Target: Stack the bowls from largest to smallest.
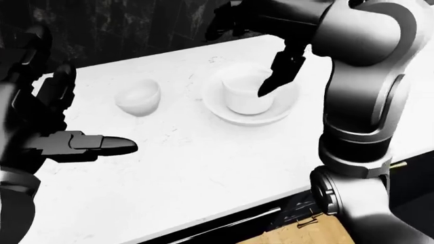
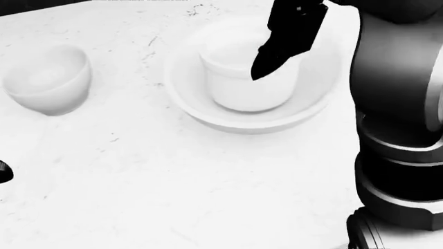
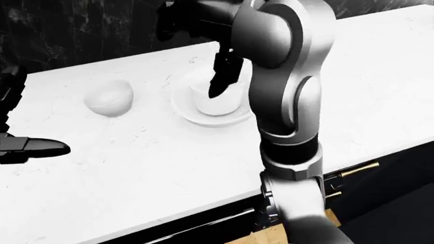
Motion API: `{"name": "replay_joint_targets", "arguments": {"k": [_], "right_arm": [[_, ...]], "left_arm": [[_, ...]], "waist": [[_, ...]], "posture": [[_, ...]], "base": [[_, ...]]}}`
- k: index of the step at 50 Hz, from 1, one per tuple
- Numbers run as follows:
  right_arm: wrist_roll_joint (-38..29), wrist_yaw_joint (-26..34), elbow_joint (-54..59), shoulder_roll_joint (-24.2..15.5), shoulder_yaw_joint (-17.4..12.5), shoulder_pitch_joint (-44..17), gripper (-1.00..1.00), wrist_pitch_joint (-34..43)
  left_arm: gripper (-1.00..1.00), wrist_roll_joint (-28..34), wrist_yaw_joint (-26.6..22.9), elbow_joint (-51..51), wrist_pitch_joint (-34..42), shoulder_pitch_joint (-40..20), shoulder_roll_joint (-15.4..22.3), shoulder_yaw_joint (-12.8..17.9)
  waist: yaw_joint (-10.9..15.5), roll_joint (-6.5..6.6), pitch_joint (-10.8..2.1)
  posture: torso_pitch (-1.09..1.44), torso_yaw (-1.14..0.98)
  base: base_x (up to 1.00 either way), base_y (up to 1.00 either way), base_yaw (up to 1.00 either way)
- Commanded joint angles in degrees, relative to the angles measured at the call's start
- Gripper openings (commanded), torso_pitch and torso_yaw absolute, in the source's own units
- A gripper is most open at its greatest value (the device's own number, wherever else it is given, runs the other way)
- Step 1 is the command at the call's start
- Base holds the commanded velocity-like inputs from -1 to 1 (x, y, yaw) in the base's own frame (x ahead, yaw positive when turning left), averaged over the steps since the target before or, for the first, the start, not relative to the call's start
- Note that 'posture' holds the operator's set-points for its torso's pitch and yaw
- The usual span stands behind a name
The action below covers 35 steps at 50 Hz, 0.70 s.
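A wide white bowl [image 2: 207, 111] sits on the white counter, with a middle-sized white bowl [image 2: 239, 88] standing upright inside it. A small white bowl [image 2: 47, 78] sits alone to the left. My right hand [image 2: 287, 36] hovers over the nested bowl's right rim, fingers open, one dark fingertip [image 2: 262, 67] pointing down at the rim. My left hand [image 1: 64, 114] is open and empty above the counter at the left of the left-eye view, below and left of the small bowl [image 1: 138, 97].
The white counter [image 1: 224, 162] ends in a near edge with dark cabinet fronts and handles [image 3: 352, 170] below. A dark wall [image 1: 136, 25] runs along the top. My right arm [image 1: 359, 91] rises at the right, beside the stacked bowls.
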Motion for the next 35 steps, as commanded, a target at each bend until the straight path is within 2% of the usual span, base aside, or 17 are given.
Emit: {"name": "replay_joint_targets", "arguments": {"k": [1, 11, 16, 18, 23, 29, 31, 35], "right_arm": [[-1.42, -1.83, 0.6, 2.01, 0.37, -2.66, 0.4, 0.2], [-4.41, -12.72, 10.82, 13.91, 4.61, -5.82, 0.32, -1.86], [-6.88, -17.7, 15.15, 19.17, 6.67, -4.81, 0.32, -3.86], [-8.33, -23.19, 19.48, 21.12, 7.52, -4.91, 0.4, -5.82], [-10.32, -30.15, 27.16, 25.06, 8.21, -5.03, 0.39, -7.73], [-9.7, -41.71, 43.51, 26.4, 6.92, -10.43, 0.45, -10.42], [-9.36, -45.35, 48.97, 26.15, 6.84, -12.29, 0.53, -11.57], [-7.6, -52.86, 60.09, 26.41, 6.07, -16.57, 0.56, -13.08]], "left_arm": [[1.0, -1.88, 1.44, -0.16, -2.22, -0.47, 1.83, 2.24], [1.0, -5.92, 3.23, 0.96, -6.19, 2.84, 5.27, 4.16], [1.0, -7.64, 3.49, 1.14, -7.03, 4.03, 6.45, 5.87], [1.0, -8.12, 3.46, 1.15, -7.37, 4.61, 6.72, 6.47], [1.0, -9.57, 3.33, 0.95, -7.93, 6.35, 7.32, 8.67], [1.0, -9.07, 2.04, 1.15, -8.76, 7.71, 7.4, 9.74], [1.0, -8.1, 1.24, 1.1, -9.02, 8.16, 6.94, 9.68], [1.0, -6.04, -0.56, 1.07, -9.11, 8.79, 5.79, 9.66]], "waist": [[0.06, 0.31, -1.11], [-0.23, 1.48, -1.13], [-0.36, 1.95, -1.2], [-0.41, 2.09, -1.24], [-0.49, 2.54, -1.46], [-0.6, 3.01, -1.63], [-0.59, 3.1, -1.65], [-0.51, 3.24, -1.8]], "posture": [[0.0, 0.0], [0.0, 0.0], [0.0, 0.0], [0.0, 0.0], [0.0, 0.0], [0.0, 0.0], [0.0, 0.0], [0.0, 0.0]], "base": [[0.0, 0.0, 0.0], [0.0, 0.0, 0.0], [0.0, 0.0, 0.0], [0.0, 0.0, 0.0], [0.0, 0.0, 0.0], [0.0, 0.0, 0.0], [0.0, 0.0, 0.0], [0.0, 0.0, 0.0]]}}
